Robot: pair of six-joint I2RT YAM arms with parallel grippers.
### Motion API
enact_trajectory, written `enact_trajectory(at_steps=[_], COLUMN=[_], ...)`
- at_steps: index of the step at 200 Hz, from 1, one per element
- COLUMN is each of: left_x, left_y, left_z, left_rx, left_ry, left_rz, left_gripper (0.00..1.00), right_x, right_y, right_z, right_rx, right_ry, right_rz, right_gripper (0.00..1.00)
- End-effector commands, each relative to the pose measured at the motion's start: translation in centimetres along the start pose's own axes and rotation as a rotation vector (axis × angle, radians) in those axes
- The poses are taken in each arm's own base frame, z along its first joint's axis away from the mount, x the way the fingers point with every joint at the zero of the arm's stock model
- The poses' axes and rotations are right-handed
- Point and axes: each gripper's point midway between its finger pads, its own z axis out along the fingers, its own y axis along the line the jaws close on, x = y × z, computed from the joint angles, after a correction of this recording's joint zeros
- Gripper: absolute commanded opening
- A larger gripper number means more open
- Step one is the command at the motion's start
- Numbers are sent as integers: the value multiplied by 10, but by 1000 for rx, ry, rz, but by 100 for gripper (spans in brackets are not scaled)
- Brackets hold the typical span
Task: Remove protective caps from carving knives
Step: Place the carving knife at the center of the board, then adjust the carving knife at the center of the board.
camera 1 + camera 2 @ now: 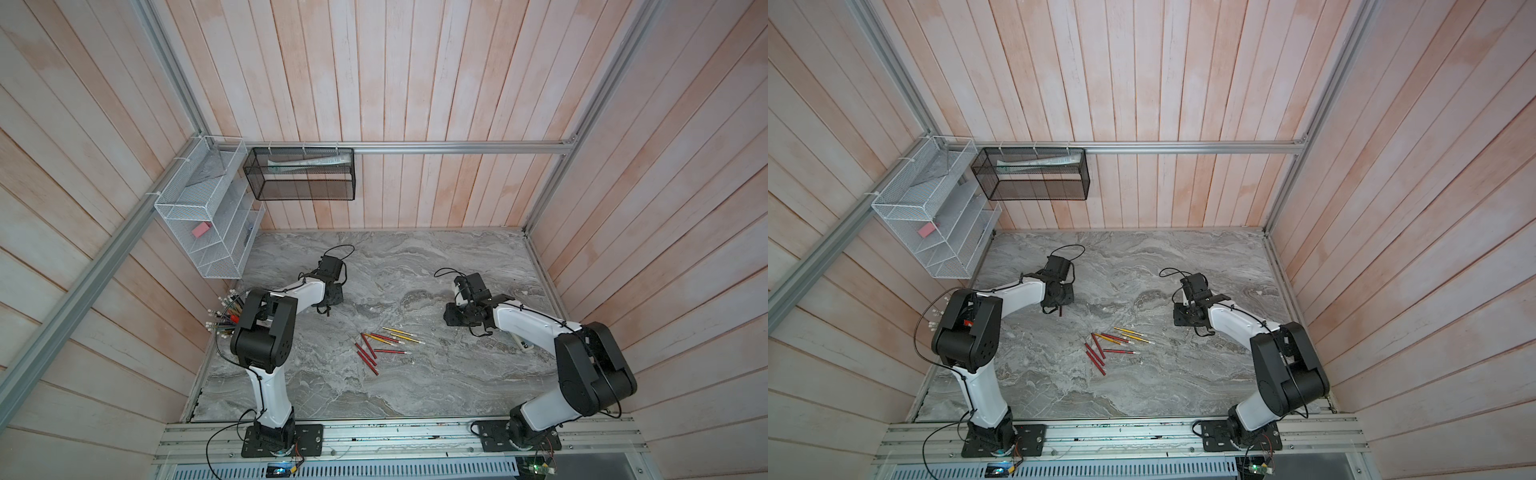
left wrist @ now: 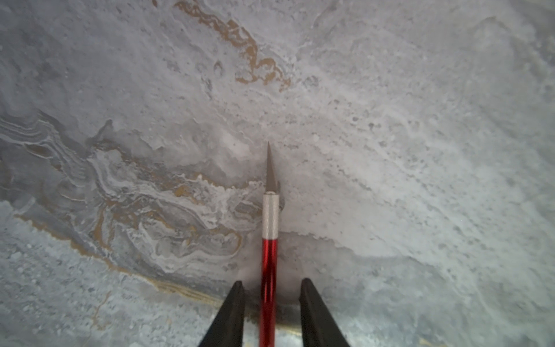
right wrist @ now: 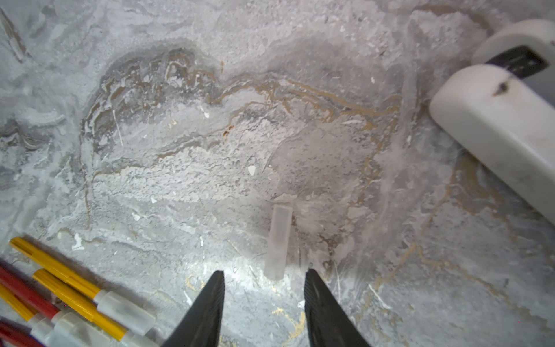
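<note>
In the left wrist view a red carving knife (image 2: pixel 268 264) with a silver collar and a bare grey blade points away from me. Its handle runs between the fingers of my left gripper (image 2: pixel 271 282), which stands open with a gap on each side. My right gripper (image 3: pixel 265 272) is open and holds nothing. One translucent protective cap (image 3: pixel 277 240) lies on the marble just past its fingertips. Several red and yellow carving knives (image 1: pixel 376 345) lie in a loose pile mid-table, some still wearing caps (image 3: pixel 120 309). In both top views the left gripper (image 1: pixel 328 305) and right gripper (image 1: pixel 455 318) hang low behind the pile.
A white device (image 3: pixel 495 129) lies on the marble near the right arm. A bunch of multicoloured capped tools (image 1: pixel 224 316) stands at the table's left edge behind the left arm. A white wire rack (image 1: pixel 208 216) and a black mesh basket (image 1: pixel 301 174) hang on the walls.
</note>
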Motion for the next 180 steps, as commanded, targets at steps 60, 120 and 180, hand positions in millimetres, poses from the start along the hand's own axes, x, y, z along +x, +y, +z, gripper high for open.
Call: enact_trajectory(at_steps=[60,120,180], left_x=[-6,-3,11], left_y=[-30,-115,-169], left_z=[-46,-81,-77], left_rx=[101,389,517], left_ry=[-46,-88,-38], left_rz=[19,90,135], left_gripper=[35,0,0], right_x=[8,31,57], right_y=[41,94,107], right_z=[-5,-6,-3], right_rx=[-40,-256,-316], right_ry=[31,79,144], right_rz=[-110,-119,-123], right_gripper=[32,0,0])
